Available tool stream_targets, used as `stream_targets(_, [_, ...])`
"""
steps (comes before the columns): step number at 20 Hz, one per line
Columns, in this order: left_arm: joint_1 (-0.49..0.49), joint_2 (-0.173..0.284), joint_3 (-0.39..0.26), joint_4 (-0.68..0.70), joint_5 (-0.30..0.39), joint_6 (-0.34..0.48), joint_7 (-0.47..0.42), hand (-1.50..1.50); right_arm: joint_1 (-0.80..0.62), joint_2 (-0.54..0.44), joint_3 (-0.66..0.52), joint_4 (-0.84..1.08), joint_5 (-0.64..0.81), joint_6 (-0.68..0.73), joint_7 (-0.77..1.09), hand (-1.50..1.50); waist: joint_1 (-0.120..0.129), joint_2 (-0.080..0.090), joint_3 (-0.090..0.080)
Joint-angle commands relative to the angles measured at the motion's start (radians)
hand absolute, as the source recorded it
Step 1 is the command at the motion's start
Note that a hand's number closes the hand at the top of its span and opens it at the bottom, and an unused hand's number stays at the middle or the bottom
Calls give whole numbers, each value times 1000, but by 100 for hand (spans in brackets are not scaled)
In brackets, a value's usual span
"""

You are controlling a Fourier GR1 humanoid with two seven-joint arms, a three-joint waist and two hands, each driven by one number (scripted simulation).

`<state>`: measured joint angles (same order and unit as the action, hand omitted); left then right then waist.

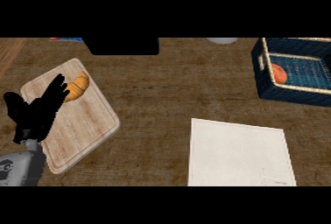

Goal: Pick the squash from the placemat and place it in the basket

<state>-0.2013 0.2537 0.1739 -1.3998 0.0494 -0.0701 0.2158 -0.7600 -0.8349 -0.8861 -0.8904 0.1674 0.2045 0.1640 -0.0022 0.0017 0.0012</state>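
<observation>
Squash (279, 73) sits in the basket (294, 89) at the counter's far right corner, not on the placemat (239, 153) near the front edge. Left hand (35, 111) is spread over the board at the far left; right hand isn't showing.

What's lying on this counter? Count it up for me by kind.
Food items: 2, a croissant on the wooden board and an orange squash in the basket
Boards and mats: 2, the wooden board and a white placemat
Baskets: 1
Total: at least 8, with the three things cut off at the back edge
</observation>
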Motion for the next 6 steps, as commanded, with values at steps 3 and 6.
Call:
stream_targets(3, [-23,11,-3,-38,11,-5,73,0,117,-219,-72,231,-79,256,-112,-150,5,2,2])
stream_targets(6, [-47,-15,-3,57,-23,27,-8,0,189,-264,-77,325,-82,341,-232,-150,-1,7,1])
